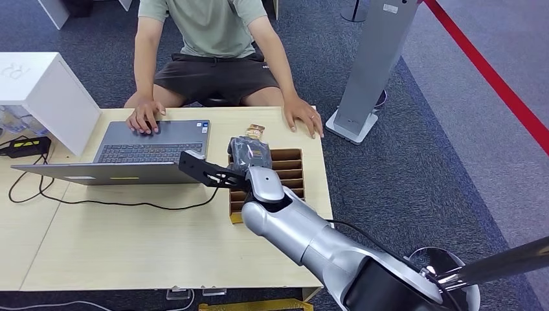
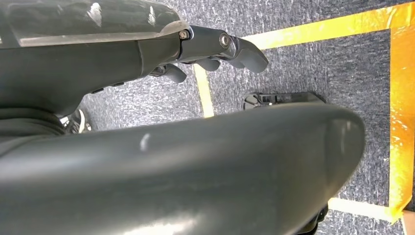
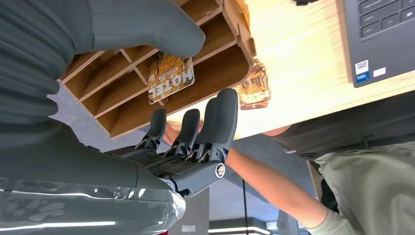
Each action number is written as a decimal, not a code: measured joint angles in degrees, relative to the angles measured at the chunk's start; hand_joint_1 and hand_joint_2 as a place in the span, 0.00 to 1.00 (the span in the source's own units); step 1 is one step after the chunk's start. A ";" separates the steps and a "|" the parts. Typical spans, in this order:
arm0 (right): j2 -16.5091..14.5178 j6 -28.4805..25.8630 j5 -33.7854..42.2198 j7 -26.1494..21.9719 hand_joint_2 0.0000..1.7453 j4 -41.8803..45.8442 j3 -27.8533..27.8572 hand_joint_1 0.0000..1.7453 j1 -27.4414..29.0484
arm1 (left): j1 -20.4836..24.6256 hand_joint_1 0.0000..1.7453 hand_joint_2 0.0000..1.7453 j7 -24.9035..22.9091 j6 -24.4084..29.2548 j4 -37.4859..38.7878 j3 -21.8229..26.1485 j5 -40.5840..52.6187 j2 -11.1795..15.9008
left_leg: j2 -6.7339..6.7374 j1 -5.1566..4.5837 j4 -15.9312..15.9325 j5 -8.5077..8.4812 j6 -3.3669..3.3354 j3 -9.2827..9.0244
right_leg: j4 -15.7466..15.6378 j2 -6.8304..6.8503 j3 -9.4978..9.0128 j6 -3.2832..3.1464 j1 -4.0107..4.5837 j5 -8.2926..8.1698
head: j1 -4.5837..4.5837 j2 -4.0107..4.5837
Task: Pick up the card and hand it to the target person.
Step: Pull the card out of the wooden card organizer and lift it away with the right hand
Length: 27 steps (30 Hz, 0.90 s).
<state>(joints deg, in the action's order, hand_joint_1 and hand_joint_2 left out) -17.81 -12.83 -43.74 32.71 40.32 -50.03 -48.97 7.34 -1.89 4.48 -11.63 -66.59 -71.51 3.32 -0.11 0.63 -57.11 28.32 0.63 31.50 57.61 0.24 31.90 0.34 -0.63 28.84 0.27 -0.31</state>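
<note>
A patterned card [image 3: 170, 77] printed "HOTEL" stands in a slot of the wooden card holder [image 1: 291, 170] near the table's right edge. My right hand [image 1: 249, 153] hovers over the holder's far end. In the right wrist view the hand [image 3: 195, 132] has its thumb on one side of the card and its fingers [image 3: 218, 117] on the other, spread apart, with nothing plainly gripped. A second card [image 1: 256, 131] lies flat on the table just beyond the holder. The person [image 1: 210, 39] sits across the table. My left hand [image 2: 215, 49] hangs over the floor, holding nothing.
An open laptop [image 1: 152, 150] sits left of the holder, with the person's one hand [image 1: 144, 118] on it and the other hand [image 1: 304, 118] on the table by the far right corner. A white box [image 1: 39, 91] and a black cable [image 1: 116, 204] are at the left. A grey stand [image 1: 372, 65] is on the floor to the right.
</note>
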 joint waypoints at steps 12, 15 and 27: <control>0.78 0.15 -1.32 1.97 1.00 -1.81 -0.05 0.47 -0.36 | -0.08 0.00 0.00 0.49 -0.01 0.00 -0.04 -0.33 0.00 | 0.00 0.00 0.00 0.00 0.00 -0.03 | 0.00 -0.01 -0.01 0.00 0.00 0.00 | -0.04 0.00; 1.20 0.22 -1.32 2.08 1.00 -2.43 -0.03 0.48 -0.45 | -0.06 0.00 0.00 0.48 -0.03 0.00 -0.10 -0.23 0.00 | 0.00 0.00 0.00 0.00 0.00 -0.03 | 0.00 -0.01 0.00 0.00 0.00 0.00 | -0.02 0.00; 2.36 0.65 -1.20 2.13 1.00 -4.31 -0.01 0.50 -1.05 | 0.09 0.00 0.00 0.29 -0.11 0.00 -0.89 -0.01 0.00 | 0.01 0.00 -0.01 0.00 0.00 -0.06 | 0.00 -0.02 -0.01 0.00 0.00 0.00 | -0.08 0.00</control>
<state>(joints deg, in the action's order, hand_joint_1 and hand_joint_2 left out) -15.45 -12.18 -44.94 34.84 36.01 -50.03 -50.02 7.43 -1.60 4.37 -11.63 -67.48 -71.52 3.32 -0.10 0.63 -57.12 28.32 0.63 31.44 57.60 0.22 31.89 0.33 -0.63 28.83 0.19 -0.31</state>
